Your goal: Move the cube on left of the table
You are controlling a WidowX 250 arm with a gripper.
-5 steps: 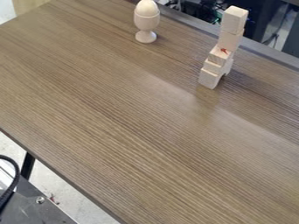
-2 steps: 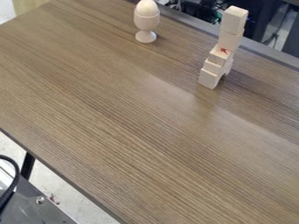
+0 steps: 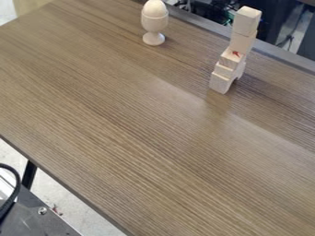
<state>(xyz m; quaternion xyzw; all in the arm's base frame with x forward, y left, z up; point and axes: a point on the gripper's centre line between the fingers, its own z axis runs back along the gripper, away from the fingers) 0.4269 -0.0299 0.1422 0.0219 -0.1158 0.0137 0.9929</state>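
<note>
From my camera I have the pale, wooden-looking cube (image 3: pixel 247 19) on top of the pale block stack (image 3: pixel 227 69) at the far right of the brown wood-grain table (image 3: pixel 111 115); I judge it light, stiff and hardly fragile, best pinched by opposite side faces, clear of the block beneath. The pale, round-footed cup (image 3: pixel 154 23) holds a cream egg-shaped piece (image 3: pixel 154 8). Whether my gripper is released or clenched, I can't tell.
</note>
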